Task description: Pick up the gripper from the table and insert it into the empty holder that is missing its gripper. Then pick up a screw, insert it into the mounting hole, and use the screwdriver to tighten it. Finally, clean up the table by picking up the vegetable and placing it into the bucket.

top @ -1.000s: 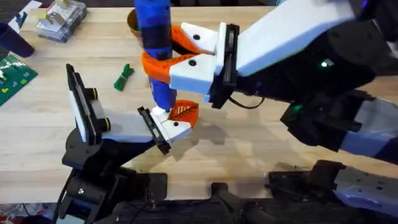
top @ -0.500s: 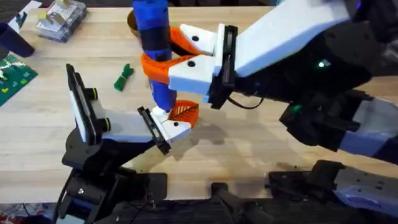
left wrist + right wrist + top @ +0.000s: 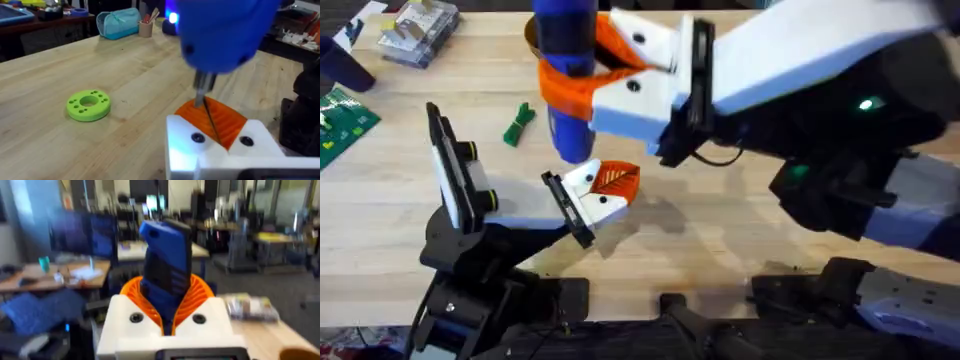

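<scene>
My right gripper (image 3: 582, 82) is shut on the blue screwdriver (image 3: 566, 60), whose orange pads (image 3: 197, 292) clasp its body. The thin tip (image 3: 202, 95) hangs just above the orange ribbed gripper piece (image 3: 617, 180), which sits in the white holder (image 3: 592, 206) with a black end plate. Two dark screw heads show on the holder (image 3: 220, 150). My left gripper (image 3: 588, 198) is the holder itself, held above the table (image 3: 720, 240). The green vegetable (image 3: 520, 124) lies to the left. The bucket (image 3: 531, 35) is mostly hidden behind the screwdriver.
At the far left are a clear plastic box (image 3: 416, 30), a dark blue cup (image 3: 342, 62) and a green circuit board (image 3: 340, 122). A lime green ring (image 3: 89, 105) lies on the wood near the holder. The right arm spans the table's right half.
My right gripper has risen and drawn back with the screwdriver, lifting its tip off the holder. The holder, the orange piece and the vegetable have not moved.
</scene>
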